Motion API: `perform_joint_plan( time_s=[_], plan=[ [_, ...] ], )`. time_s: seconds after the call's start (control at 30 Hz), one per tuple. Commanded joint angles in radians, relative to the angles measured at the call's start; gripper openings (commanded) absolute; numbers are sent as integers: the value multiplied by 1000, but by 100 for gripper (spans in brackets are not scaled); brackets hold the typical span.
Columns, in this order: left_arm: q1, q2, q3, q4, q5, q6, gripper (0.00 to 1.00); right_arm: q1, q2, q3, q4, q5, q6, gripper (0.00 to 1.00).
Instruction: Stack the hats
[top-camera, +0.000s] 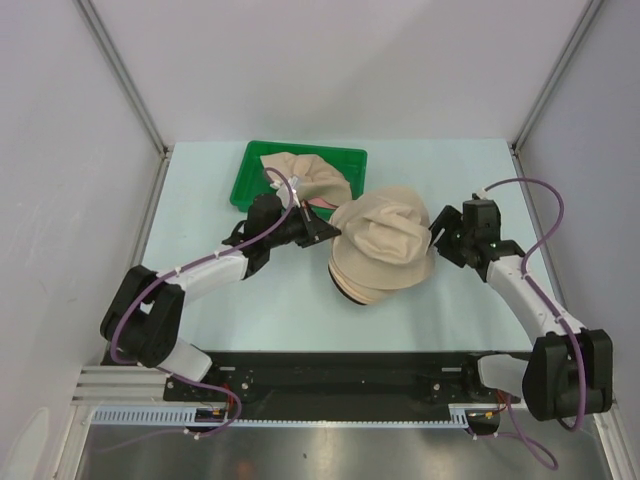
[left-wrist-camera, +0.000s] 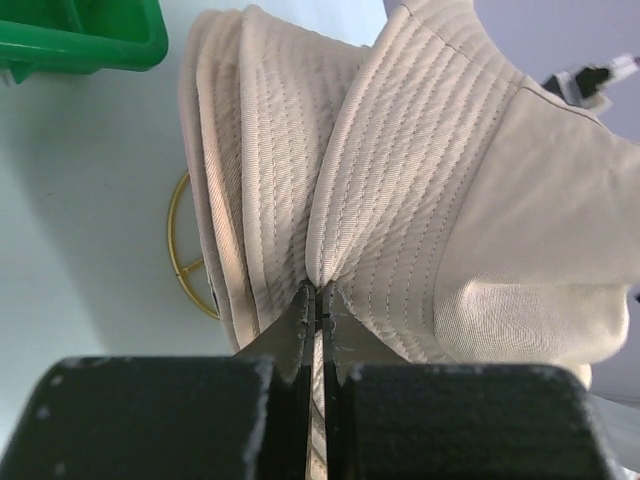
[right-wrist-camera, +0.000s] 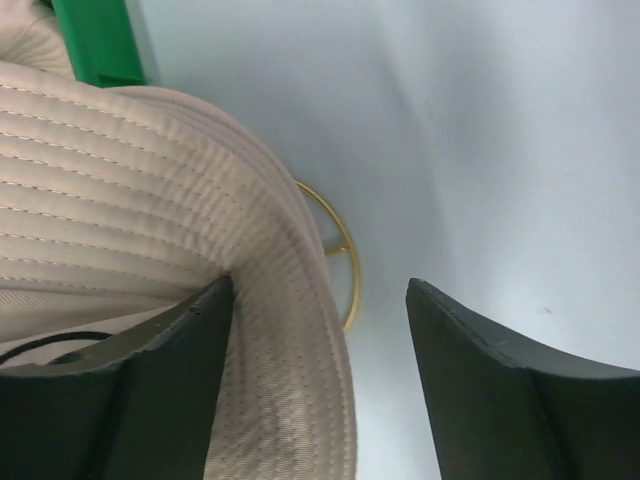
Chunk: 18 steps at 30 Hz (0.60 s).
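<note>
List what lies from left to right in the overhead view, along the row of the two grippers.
In order: left arm → left gripper, pinching a brim → stacked hats → right gripper, open → right arm. The green tray, farther back, overlaps this order and is left out.

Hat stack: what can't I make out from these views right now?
- Lower hats: top view, top hat covers them; count unclear.
- Ring stand: both wrist views, brims hide most of it.
- Tray hats: top view, left arm overlaps them; count unclear.
</note>
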Motion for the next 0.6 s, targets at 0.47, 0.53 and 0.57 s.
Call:
perform_joint_plan(
  time_s=[0.47,0.53,0.57],
  plan=[
    [68,-3,67,-312,-127,306,0,-200,-354,64,-339,-326,-249,75],
    [68,-3,85,-338,-105,360,0,-208,-391,67,-299,-375,-259,75],
    [71,0,92,-341,-101,377,0,-220,-420,67,-289,-384,-267,75]
  ],
)
